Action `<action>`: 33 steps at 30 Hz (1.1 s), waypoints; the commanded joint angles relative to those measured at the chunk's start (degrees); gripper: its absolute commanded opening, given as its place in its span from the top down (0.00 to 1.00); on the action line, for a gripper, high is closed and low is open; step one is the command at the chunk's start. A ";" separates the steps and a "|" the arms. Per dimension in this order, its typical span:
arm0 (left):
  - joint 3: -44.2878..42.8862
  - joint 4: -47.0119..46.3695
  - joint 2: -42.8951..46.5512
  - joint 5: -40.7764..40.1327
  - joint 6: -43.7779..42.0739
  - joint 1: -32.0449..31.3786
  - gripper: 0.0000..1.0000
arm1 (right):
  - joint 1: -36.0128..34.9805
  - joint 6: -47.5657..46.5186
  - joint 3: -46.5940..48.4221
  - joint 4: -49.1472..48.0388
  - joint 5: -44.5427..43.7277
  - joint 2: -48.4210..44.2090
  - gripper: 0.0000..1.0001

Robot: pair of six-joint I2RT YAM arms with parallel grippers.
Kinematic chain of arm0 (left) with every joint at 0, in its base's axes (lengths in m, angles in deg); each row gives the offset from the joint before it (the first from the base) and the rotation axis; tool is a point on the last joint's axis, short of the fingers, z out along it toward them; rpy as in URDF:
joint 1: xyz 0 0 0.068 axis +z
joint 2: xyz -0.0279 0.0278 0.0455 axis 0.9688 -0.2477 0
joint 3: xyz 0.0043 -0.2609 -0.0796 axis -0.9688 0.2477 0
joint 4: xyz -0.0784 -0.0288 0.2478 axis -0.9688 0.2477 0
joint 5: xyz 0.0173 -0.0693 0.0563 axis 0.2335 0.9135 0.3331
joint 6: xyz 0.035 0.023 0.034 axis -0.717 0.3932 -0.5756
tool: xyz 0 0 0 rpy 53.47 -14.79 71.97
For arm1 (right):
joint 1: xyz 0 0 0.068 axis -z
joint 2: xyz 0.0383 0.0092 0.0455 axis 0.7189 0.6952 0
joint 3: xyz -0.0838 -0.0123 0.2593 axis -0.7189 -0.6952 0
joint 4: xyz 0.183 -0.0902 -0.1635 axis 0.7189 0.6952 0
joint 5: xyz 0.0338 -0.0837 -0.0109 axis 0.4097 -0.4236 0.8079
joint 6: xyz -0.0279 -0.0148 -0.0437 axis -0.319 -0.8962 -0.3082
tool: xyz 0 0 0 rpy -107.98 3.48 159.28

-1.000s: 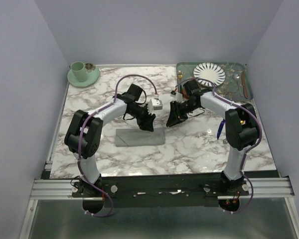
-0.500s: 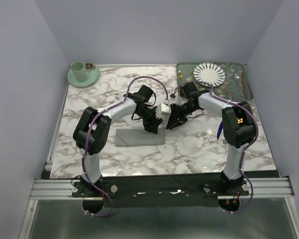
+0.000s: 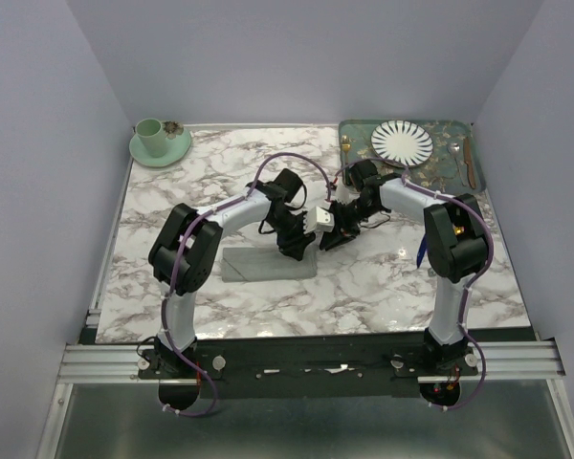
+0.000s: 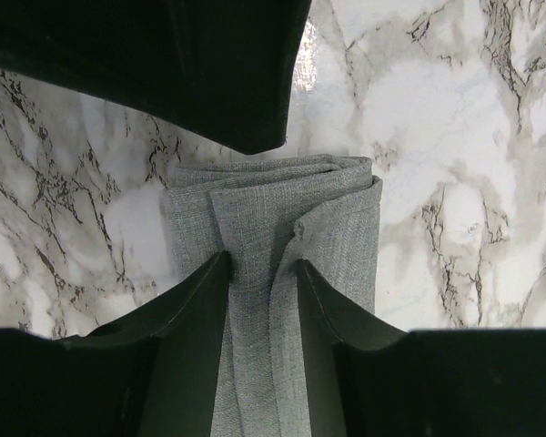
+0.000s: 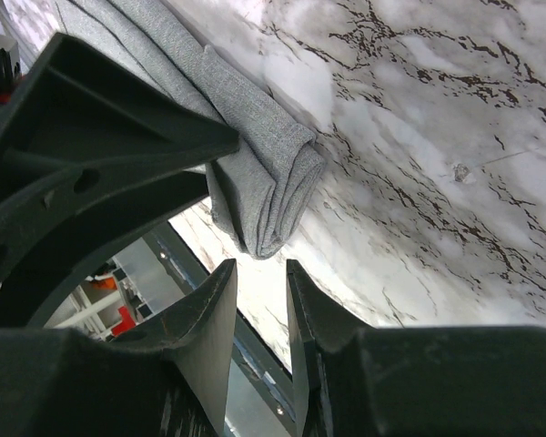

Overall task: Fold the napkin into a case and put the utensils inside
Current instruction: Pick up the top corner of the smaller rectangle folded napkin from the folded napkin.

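Observation:
The grey napkin (image 3: 258, 266) lies folded into a long narrow strip on the marble table. My left gripper (image 3: 301, 247) is down on its right end. In the left wrist view its fingers (image 4: 209, 282) rest apart on the napkin (image 4: 332, 209), and a flap edge runs through the gap of the left gripper (image 4: 259, 264). My right gripper (image 3: 327, 237) faces it just past that end. In the right wrist view the right gripper (image 5: 259, 264) is slightly open and empty, and the napkin (image 5: 268, 168) ends just beyond its tips. A blue-handled utensil (image 3: 420, 251) lies by the right arm. A spoon (image 3: 456, 153) lies on the tray.
The green patterned tray (image 3: 450, 177) at the back right holds a striped plate (image 3: 402, 142), a small gold fork (image 3: 345, 145) and a brown-handled piece (image 3: 472, 164). A green cup on a saucer (image 3: 158, 142) stands at the back left. The two grippers are close together.
My left arm has lowered a little at the napkin's right end, next to the right gripper, and its jaws have narrowed. The right gripper has barely moved.

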 commanded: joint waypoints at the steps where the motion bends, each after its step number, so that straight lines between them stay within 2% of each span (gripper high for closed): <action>1: 0.06 0.80 0.49 -0.14 0.35 -0.59 0.63 | 0.34 -0.12 0.24 1.08 0.83 0.53 0.64; 14: 6.92 -5.60 6.72 -0.32 8.95 -1.82 0.99 | 0.25 -0.73 -0.37 1.17 2.14 0.61 0.64; 24: 15.00 -11.94 13.15 -1.37 18.10 -1.73 1.00 | -2.55 0.49 -0.11 -0.06 2.94 0.70 0.66; 29: 17.46 -14.05 13.59 -1.46 23.02 -1.73 1.00 | -4.40 1.55 0.15 -0.77 3.20 2.81 0.77; 33: 18.87 -15.80 13.85 -1.11 27.15 -1.73 1.00 | -5.90 2.34 2.09 -1.21 3.29 3.78 0.80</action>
